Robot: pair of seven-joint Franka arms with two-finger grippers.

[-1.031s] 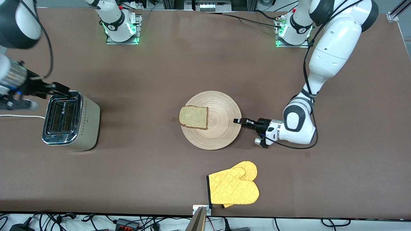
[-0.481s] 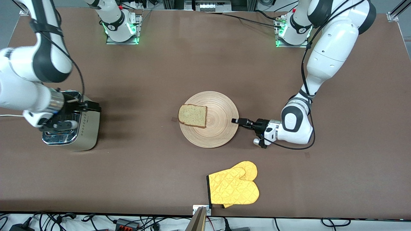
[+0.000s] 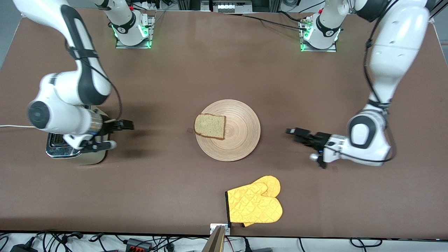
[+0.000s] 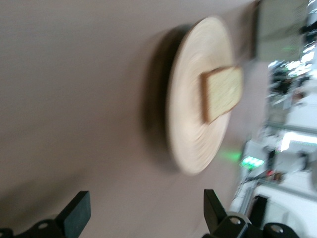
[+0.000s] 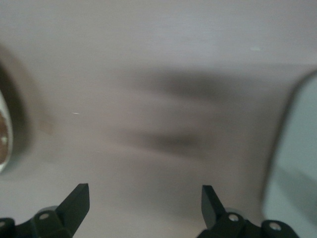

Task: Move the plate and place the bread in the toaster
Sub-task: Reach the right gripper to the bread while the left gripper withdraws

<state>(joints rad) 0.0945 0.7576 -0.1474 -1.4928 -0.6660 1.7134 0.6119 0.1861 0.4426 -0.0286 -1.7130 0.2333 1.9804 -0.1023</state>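
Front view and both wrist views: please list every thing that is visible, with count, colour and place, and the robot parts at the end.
plate: one, light wood, middle of the table.
bread: one slice, pale tan with brown crust, on the plate, at its edge toward the right arm's end.
toaster: one, chrome and beige, at the right arm's end of the table, partly hidden by the right arm.
oven mitt: one, yellow, nearer to the front camera than the plate.
table: one, brown.
left end effector: open, low over bare table beside the plate, apart from it.
right end effector: open, over the table beside the toaster.
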